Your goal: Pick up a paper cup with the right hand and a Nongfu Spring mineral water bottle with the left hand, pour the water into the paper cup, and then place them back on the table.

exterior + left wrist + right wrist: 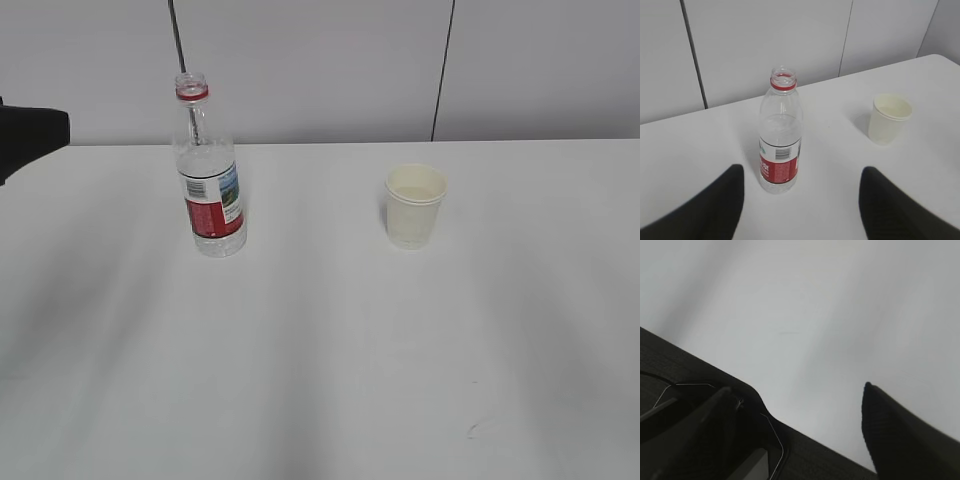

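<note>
The Nongfu Spring mineral water bottle (208, 170) stands upright and uncapped on the left of the table (320, 360). The paper cup (415, 205) stands upright to its right, well apart. In the left wrist view the bottle (781, 135) is ahead and the cup (889, 119) is at the far right. My left gripper (801, 172) is open and empty, its black fingers (715, 210) spread wide short of the bottle. My right gripper (797, 390) is open and empty over bare white surface; its view shows neither bottle nor cup.
A black part of the left arm (30, 135) juts in at the exterior view's left edge. A grey panelled wall (320, 60) runs behind the table. A small dark scuff (472, 430) marks the front right. Dark robot structure (700, 440) fills the right wrist view's lower left.
</note>
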You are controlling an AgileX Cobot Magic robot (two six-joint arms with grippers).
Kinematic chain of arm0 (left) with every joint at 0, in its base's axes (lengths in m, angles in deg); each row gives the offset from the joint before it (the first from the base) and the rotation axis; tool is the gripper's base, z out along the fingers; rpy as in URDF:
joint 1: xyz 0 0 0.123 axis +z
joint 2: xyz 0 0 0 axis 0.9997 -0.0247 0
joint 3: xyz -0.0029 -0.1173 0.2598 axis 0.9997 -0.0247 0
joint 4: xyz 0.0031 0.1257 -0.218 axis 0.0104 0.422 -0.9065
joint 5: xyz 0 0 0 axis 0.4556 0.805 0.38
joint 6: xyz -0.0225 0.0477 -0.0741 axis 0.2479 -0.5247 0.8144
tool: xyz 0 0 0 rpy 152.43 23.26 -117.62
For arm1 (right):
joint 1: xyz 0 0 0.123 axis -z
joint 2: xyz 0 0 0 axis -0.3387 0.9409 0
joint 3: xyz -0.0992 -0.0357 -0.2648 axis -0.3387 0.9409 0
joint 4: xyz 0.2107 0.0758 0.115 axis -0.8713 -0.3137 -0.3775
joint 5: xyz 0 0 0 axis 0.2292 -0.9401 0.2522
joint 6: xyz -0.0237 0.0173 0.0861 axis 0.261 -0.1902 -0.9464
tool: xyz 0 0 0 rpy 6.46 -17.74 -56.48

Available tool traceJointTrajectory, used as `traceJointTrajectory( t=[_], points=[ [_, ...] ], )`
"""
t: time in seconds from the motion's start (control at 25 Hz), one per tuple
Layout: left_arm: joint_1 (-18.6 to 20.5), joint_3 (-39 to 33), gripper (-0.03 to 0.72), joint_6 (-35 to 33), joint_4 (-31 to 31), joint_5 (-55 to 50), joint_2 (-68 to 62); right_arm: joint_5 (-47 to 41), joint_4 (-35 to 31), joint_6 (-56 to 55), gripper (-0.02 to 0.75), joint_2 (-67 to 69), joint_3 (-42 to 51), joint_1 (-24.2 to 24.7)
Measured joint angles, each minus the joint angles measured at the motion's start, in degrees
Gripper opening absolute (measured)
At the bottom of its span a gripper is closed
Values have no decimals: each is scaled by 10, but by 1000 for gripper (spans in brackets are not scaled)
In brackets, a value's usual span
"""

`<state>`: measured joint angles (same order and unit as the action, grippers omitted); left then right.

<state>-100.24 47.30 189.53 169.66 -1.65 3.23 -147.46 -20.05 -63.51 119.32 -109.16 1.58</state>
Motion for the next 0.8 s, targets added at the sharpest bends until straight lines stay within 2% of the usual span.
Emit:
traceJointTrajectory(
  t=[0.44,0.8],
  points=[
    [0,0,438,36,0,48,18,-14,69,-38,584,-267,161,0],
    [0,-22,438,57,0,62,88,-4,77,-43,584,-424,236,0]
  ],
)
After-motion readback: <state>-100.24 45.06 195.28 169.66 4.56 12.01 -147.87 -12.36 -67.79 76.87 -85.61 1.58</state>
